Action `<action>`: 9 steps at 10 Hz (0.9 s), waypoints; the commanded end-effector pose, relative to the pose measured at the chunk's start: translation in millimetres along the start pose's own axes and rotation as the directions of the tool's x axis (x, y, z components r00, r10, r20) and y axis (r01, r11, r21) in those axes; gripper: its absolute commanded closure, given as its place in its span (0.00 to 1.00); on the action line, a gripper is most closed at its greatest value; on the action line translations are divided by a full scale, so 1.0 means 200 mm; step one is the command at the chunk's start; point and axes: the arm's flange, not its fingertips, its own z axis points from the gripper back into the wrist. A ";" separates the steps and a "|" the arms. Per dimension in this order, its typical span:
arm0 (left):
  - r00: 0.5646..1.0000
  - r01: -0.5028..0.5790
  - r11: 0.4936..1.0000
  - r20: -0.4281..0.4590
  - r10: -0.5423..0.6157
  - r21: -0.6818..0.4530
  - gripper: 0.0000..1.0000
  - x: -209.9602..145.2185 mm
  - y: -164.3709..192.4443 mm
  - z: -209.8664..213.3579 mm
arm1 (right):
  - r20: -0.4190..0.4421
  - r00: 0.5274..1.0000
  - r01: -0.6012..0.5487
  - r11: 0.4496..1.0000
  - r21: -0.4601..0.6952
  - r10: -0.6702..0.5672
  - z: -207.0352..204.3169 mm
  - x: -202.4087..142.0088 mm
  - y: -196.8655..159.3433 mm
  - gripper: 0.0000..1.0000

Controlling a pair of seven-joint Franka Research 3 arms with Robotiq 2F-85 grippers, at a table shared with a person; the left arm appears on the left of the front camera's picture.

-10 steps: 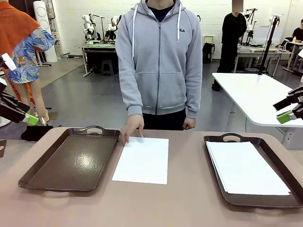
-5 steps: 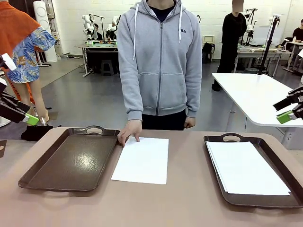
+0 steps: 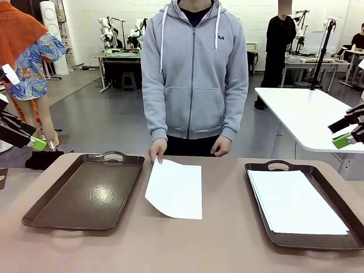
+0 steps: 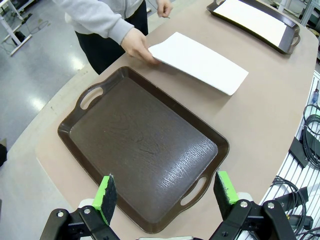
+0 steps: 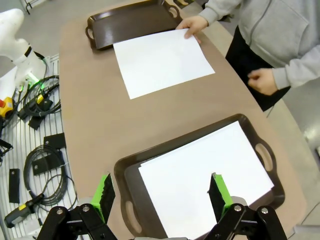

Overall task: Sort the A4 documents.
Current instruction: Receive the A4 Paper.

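1. Front view: a single sheet (image 3: pixel 176 189) lies on the brown table (image 3: pixel 227 239) between the two trays, its far left corner lifted by the person's hand (image 3: pixel 157 151). A stack of A4 documents (image 3: pixel 296 200) rests in the right tray (image 3: pixel 310 242); the left tray (image 3: pixel 85 193) is bare. The left gripper (image 3: pixel 34 143) hangs at the picture's left edge, the right gripper (image 3: pixel 343 139) at the right edge, both well apart from any paper; their spread cannot be judged from here

2. Left wrist view: the left gripper (image 4: pixel 166 195) hovers above the near end of the left tray (image 4: pixel 140 150), its green pads (image 4: pixel 105 192) spread wide with nothing between them. The single sheet (image 4: pixel 200 61) lies beyond the tray, pinched at one corner by the person's hand (image 4: pixel 135 45)

3. Right wrist view: the right gripper (image 5: pixel 161 195) hangs over the stack of A4 documents (image 5: pixel 205 180) in the right tray (image 5: pixel 130 175), fingers spread wide, touching nothing. The single sheet (image 5: pixel 160 61) lies farther off, on the bare table
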 end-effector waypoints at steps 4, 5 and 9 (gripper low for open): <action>1.000 -0.003 1.000 0.007 0.003 -0.009 0.00 -0.01 0.00 0.00 | -0.007 1.000 0.000 1.000 -0.001 0.000 0.00 0.00 0.00 0.02; 1.000 -0.003 1.000 0.007 0.003 -0.009 0.00 -0.01 0.00 0.00 | -0.007 1.000 0.000 1.000 -0.001 0.000 0.00 0.00 0.00 0.02; 1.000 -0.003 1.000 0.007 0.003 -0.009 0.00 -0.01 0.00 0.00 | -0.007 1.000 0.000 1.000 -0.001 0.000 0.00 0.00 0.00 0.02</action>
